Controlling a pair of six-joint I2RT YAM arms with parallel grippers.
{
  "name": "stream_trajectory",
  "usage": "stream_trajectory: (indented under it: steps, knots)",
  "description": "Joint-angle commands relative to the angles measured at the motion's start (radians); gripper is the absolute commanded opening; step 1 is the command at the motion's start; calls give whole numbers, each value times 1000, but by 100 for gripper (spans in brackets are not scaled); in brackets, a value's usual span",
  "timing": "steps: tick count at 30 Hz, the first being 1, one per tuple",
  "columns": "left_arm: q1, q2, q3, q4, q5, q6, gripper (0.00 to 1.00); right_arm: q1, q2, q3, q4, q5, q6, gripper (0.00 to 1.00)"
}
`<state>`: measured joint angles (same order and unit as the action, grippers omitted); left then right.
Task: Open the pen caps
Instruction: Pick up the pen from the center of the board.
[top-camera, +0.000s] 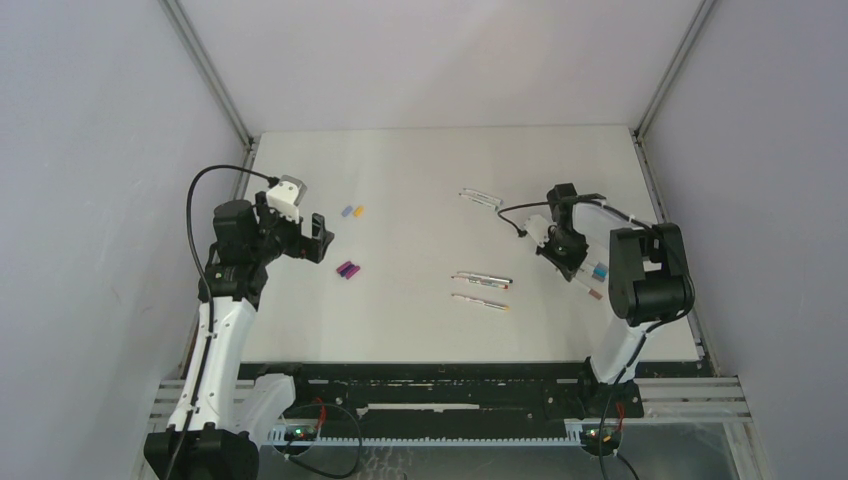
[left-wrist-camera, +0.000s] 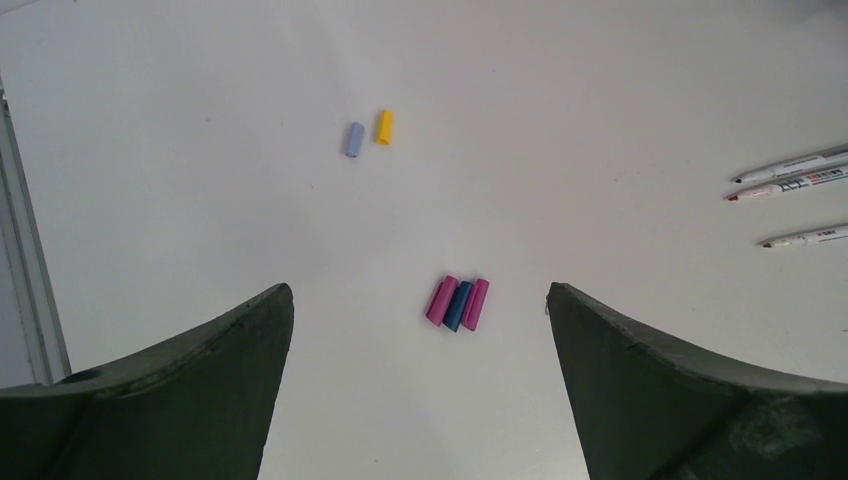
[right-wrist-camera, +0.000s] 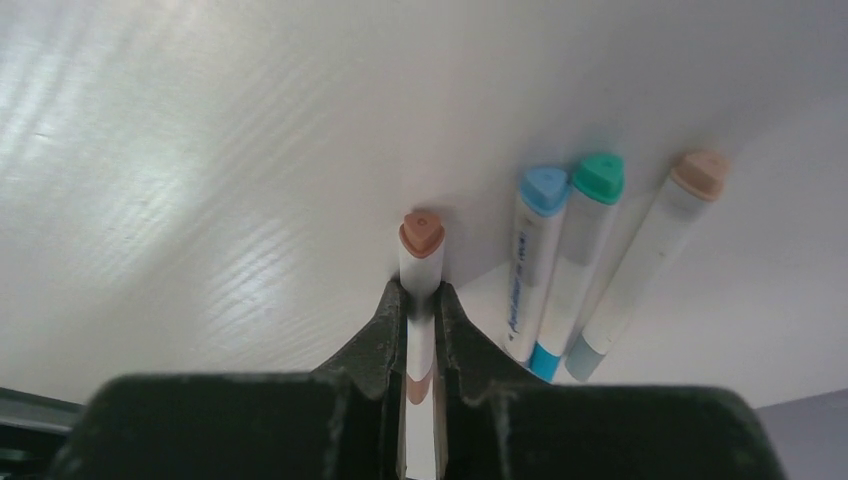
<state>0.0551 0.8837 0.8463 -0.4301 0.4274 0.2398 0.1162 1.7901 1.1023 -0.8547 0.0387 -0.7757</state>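
Near right table edge (top-camera: 692, 335), right gripper (right-wrist-camera: 420, 292) clamping brown-capped pen (right-wrist-camera: 421, 245)

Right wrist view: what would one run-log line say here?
right pincer: shut on white-barrelled brown-ended marker pen | left pincer: open, empty, near loose magenta and blue plastic caps

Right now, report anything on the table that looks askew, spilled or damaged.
Nothing stands out. The pen caps lie in two groups, pens lie flat mid-table, and the right gripper is shut on a brown-ended pen. No spill or damage.
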Motion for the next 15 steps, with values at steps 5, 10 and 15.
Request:
stream_trajectory:
  steps: [5, 10, 15]
  knots:
    - [6, -2, -13, 20, 52, 22, 100, 31, -111, 106, -65, -218, 93, 0]
    - [4, 12, 9, 19, 63, 5, 100, 41, -201, 217, -83, -364, 200, 0]
    - [-14, 44, 33, 47, 63, -10, 100, 72, -272, 308, -38, -481, 349, 0]
